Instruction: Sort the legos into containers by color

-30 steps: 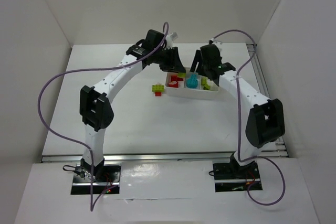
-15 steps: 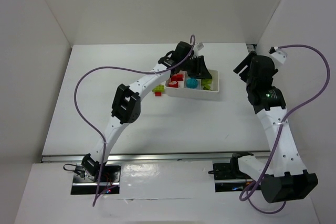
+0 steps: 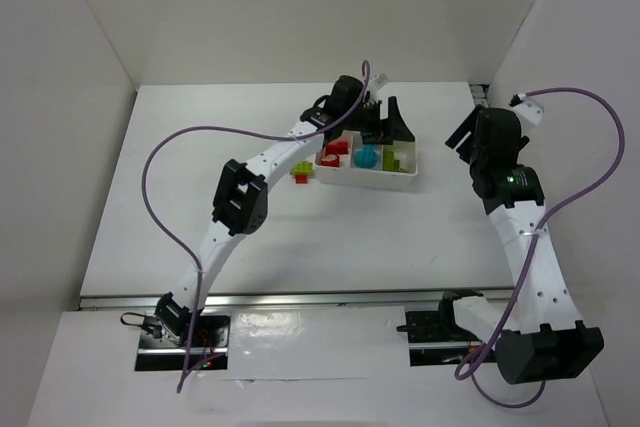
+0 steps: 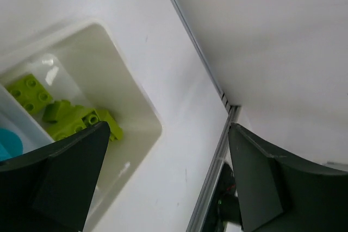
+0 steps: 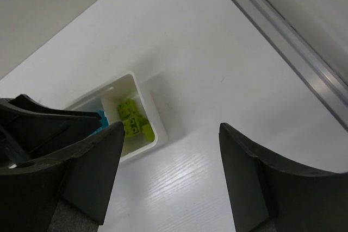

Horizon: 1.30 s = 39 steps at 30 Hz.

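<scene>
Only green legos [image 4: 69, 121] in right compartment [image 4: 129, 95]

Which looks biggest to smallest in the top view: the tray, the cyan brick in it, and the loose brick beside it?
Largest: tray.
Then: cyan brick and loose brick, which look about alike and are too small to rank.

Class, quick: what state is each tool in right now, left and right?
Left tool: open, holding nothing.
Right tool: open, holding nothing.
</scene>
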Motion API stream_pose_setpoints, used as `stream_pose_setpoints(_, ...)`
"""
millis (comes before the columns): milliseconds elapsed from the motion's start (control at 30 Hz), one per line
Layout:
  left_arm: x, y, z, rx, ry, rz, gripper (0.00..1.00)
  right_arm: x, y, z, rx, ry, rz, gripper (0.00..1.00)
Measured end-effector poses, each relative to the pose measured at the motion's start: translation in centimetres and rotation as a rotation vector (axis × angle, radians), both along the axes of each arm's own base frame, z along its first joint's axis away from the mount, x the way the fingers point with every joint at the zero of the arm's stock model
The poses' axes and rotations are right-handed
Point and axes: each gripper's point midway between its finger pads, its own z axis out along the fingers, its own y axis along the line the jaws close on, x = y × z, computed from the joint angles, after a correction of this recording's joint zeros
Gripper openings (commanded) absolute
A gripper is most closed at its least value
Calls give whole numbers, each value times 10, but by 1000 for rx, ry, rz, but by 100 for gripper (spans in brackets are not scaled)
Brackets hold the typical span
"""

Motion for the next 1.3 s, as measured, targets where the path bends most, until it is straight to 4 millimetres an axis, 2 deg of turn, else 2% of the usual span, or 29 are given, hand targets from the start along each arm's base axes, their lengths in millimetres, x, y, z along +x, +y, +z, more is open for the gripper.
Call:
stream_pose_setpoints(100,-12,13,12,29,-10,-18,100,5,4,-6,4,22,24,77)
stream_pose_setpoints(200,-32,50,34,111,-54,4,100,11,10,-15,13,48,56,77)
stream_pose_setpoints(267,-43,96,55,195,-106,76,100,15,13,-19,23,60,75,77)
stream_pose_setpoints(300,-45,120,70,225,-141,118,92,17,16,-21,29,62,89,77)
stream_pose_setpoints(367,-42,168,100,271,-230,221,85,22,20,-23,39,62,108,77)
stream_pose_setpoints(433,-37,217,120,319,-294,328,77,27,25,-25,51,61,130,77)
stream_pose_setpoints(500,-28,255,121,366,-311,415,73,32,29,-28,61,64,149,77)
stream_pose_setpoints(533,-24,272,113,395,-295,450,73,34,31,-30,68,68,160,77)
stream_pose_setpoints(600,-18,294,81,456,-224,481,71,39,35,-35,78,80,178,77)
stream_pose_setpoints(667,-15,303,36,522,-123,472,71,44,40,-41,88,94,199,77)
stream_pose_setpoints(767,-20,304,-27,606,15,430,71,48,48,-49,95,111,223,77)
stream_pose_setpoints(867,-24,301,-69,658,108,396,71,51,57,-54,99,127,249,77)
stream_pose_setpoints(1000,-22,297,-92,667,158,394,71,54,66,-57,102,135,275,77)
stream_pose_setpoints(1233,4,286,-98,634,160,447,71,55,75,-59,103,143,301,77)
stream_pose_setpoints(1300,12,285,-100,631,163,471,76,56,77,-62,103,152,305,77)
